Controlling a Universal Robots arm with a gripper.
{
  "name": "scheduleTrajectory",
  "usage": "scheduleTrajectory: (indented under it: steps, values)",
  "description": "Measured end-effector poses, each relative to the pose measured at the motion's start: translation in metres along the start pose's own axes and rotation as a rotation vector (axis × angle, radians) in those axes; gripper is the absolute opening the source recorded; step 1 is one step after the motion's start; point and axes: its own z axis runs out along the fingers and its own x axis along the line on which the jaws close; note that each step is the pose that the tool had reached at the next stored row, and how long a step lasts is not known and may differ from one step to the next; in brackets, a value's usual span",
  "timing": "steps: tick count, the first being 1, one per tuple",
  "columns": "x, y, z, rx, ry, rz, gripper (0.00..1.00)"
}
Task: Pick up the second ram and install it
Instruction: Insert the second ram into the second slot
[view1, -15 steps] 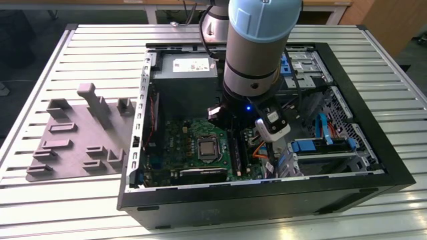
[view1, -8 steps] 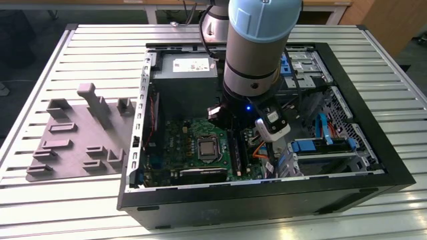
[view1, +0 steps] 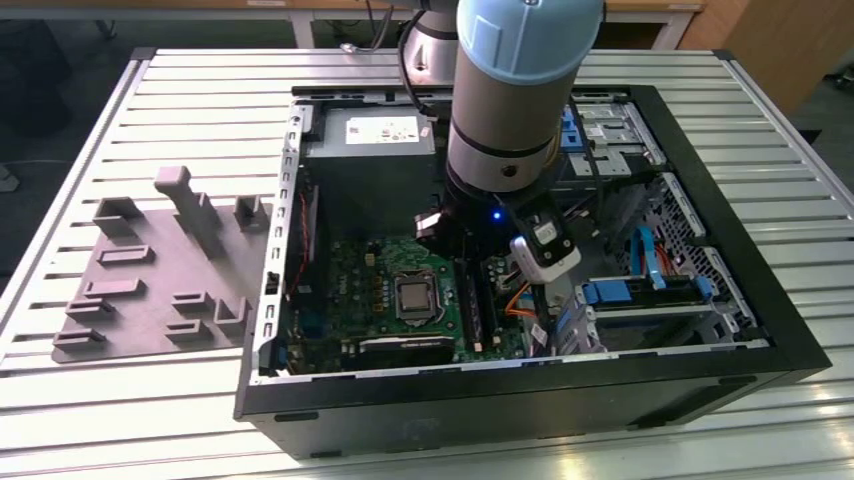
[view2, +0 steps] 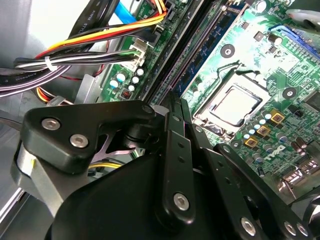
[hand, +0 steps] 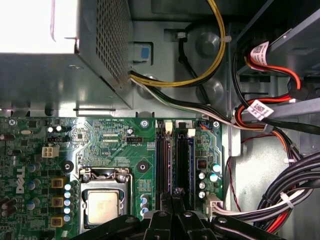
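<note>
Here the second ram (view2: 212, 42) stands on edge in one of the long black slots (hand: 162, 160) of the green motherboard (hand: 115, 140), inside the open computer case (view1: 747, 250). It shows as a thin, dark blue-green strip with black chips, running both ways from the gripper (view2: 176, 107) along the slot. The claw's fingers are drawn close together, their tips over the middle part of the board. Whether they nip its top edge cannot be told.

Just beside the slots on one side lies the silvery processor socket (view2: 235, 102). On the other side a bundle of black, yellow and red cables (view2: 75, 60) runs near the motherboard's edge. Beyond the far end of the slots sits the grey power supply box (hand: 50, 75), with more cables (hand: 295, 195) looping by the case wall.

In the exterior view the arm (view1: 514, 90) reaches straight down into the case. The grey fixture plate (view1: 160, 270) lies well apart on the slatted table (view1: 80, 400), to the exterior view's left.
</note>
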Motion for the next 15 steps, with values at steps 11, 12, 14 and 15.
scheduleTrajectory:
  steps: [11,12,14,15]
  values:
    - [0.0000,0.0015,0.0001,-0.0001,0.0000,0.000,0.12]
    - [0.0000,0.0015,0.0001,-0.0001,0.0001,0.000,0.12]
    - [0.0001,0.0015,0.0001,0.0000,0.0001,0.000,0.12]
    - [0.0004,0.0015,0.0001,-0.0001,0.0000,0.000,0.12]
